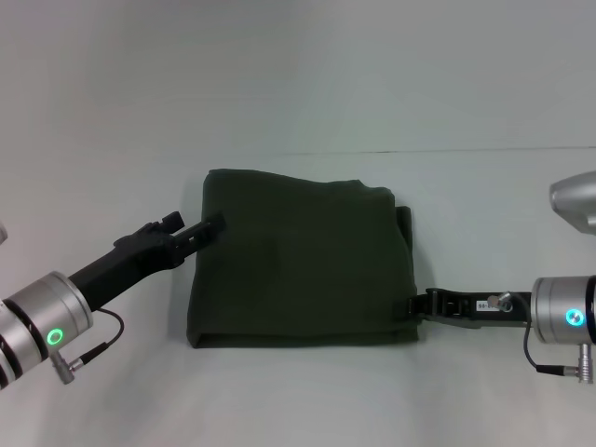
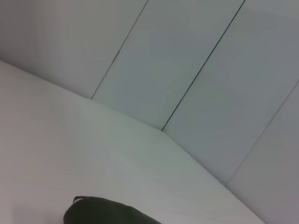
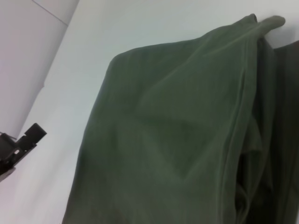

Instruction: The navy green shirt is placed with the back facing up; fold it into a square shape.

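Left gripper (image 1: 212, 226), touching the navy green shirt (image 1: 298, 261) at its left edge (its jaws are parted), could drag the fold askew. The shirt lies mid-table (image 1: 298, 391), a near-square dark olive bundle. Right gripper (image 1: 416, 305) meets the near right corner (whether its jaws are parted cannot be told), risking unfolding.

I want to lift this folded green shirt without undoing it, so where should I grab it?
Probably the navy green shirt at its layered edge on the robot's right, coming in flat from that side beside the right tool. The stacked layers show there, so one pinch could catch them all.
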Tool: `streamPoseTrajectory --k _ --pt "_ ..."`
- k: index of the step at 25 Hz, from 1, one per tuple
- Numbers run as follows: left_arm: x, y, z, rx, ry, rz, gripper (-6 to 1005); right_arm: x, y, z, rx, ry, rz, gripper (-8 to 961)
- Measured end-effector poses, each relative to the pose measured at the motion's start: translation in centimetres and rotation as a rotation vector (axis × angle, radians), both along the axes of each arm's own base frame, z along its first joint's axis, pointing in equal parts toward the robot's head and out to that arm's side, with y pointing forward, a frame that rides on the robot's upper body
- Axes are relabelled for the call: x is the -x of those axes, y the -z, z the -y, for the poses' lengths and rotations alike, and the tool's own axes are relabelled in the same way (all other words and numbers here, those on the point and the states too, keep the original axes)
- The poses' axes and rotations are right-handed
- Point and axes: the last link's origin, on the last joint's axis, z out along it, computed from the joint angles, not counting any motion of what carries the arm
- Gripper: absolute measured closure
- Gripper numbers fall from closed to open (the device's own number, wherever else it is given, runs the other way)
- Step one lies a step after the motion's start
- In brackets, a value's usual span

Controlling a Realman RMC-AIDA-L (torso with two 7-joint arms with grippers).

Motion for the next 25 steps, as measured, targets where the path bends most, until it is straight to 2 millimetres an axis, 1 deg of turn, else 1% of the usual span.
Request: streamPoseTrajectory --k 5,24,25 --pt "0.0 0.0 0.0 0.0 -0.001 -0.001 64 -0.3 -0.5 0.3 -0.011 0.0 -0.012 909" --pt "0.0 0.0 0.0 0.0 0.001 -0.001 65 -1.6 -1.0 1.1 -0.036 0.021 -0.015 909" --pt "0.0 0.0 0.0 0.0 0.001 -0.001 65 -1.7 -1.0 1.1 -0.037 0.021 -0.016 898"
